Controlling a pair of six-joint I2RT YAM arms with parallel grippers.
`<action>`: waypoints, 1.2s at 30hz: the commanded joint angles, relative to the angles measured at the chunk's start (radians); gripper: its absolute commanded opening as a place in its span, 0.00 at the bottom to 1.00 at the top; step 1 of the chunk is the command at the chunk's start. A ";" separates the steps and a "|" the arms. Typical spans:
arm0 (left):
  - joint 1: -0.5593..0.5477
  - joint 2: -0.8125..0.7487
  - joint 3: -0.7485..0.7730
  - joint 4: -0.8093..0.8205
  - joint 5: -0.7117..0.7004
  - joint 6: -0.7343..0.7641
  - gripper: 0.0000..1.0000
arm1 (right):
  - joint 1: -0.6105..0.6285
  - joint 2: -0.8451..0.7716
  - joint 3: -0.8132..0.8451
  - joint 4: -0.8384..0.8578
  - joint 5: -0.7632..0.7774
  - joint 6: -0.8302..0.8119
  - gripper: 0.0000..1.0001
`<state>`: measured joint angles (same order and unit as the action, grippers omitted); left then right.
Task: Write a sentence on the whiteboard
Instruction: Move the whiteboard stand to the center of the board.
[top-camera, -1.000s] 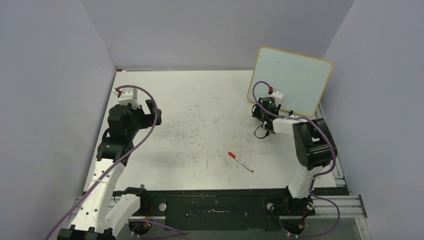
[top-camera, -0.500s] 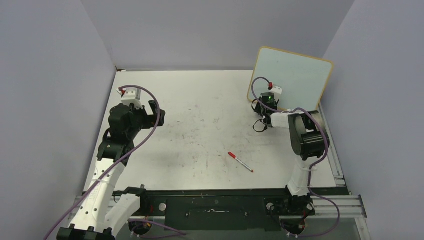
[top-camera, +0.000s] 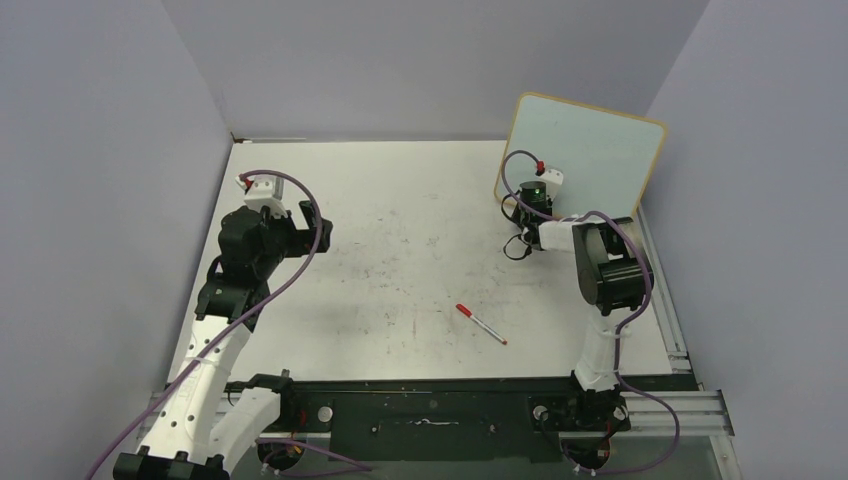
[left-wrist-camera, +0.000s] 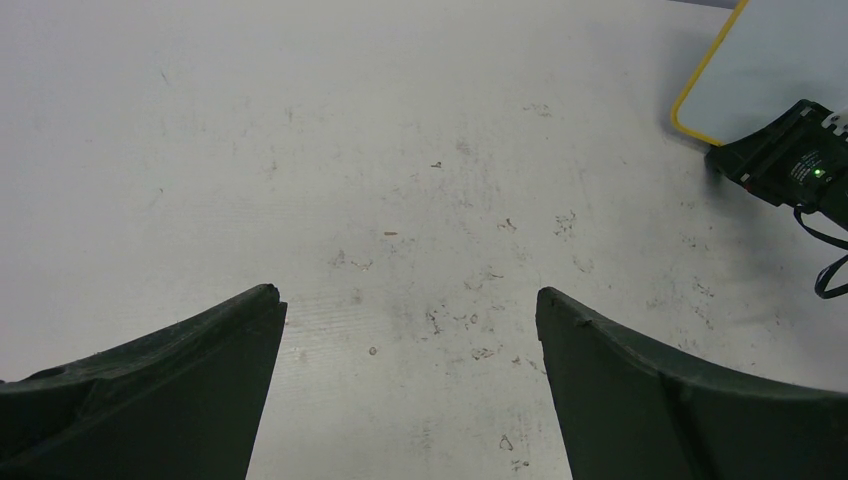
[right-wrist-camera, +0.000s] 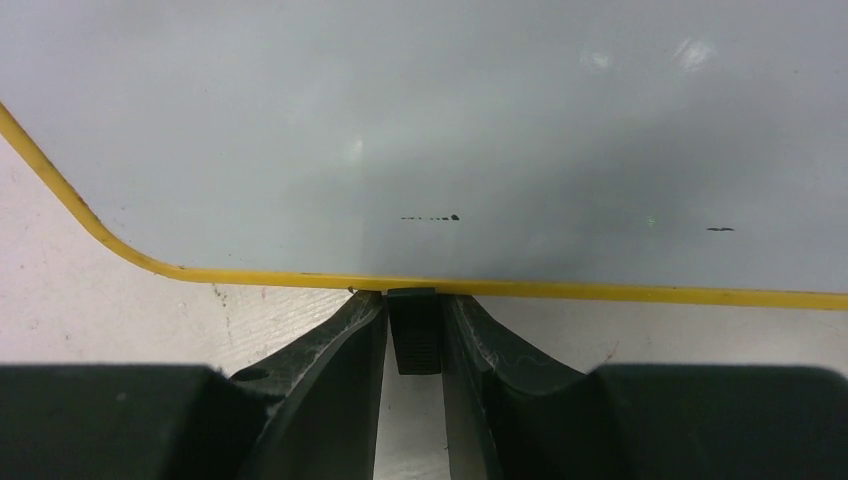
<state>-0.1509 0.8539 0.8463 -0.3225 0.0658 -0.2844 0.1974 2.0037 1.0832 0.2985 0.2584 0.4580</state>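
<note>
The whiteboard (right-wrist-camera: 500, 120) runs off the right wrist view's top and sides; its dark specks (right-wrist-camera: 440, 217) unreadable.

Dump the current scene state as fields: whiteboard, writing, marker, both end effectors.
whiteboard: propped up at the far right of the table
sentence: none visible; surface blank apart from a few dark specks
marker: red, lying loose on the table, right of centre, in neither end effector
left end effector: open, empty, above bare tabletop
right end effector: at the whiteboard's lower edge, fingers closely flanking the black clip foot; contact unclear
</note>
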 joint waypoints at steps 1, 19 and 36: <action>-0.007 0.003 0.002 0.062 0.017 0.007 0.96 | 0.009 0.021 0.024 -0.023 0.040 0.005 0.25; -0.015 0.013 0.005 0.043 -0.014 0.001 0.96 | 0.099 -0.053 -0.062 -0.046 0.140 0.036 0.05; -0.035 0.010 0.007 0.040 -0.019 -0.001 0.96 | 0.321 -0.161 -0.244 -0.062 0.260 0.205 0.05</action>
<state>-0.1780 0.8692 0.8463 -0.3218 0.0566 -0.2848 0.4515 1.8839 0.8810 0.3107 0.5331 0.5785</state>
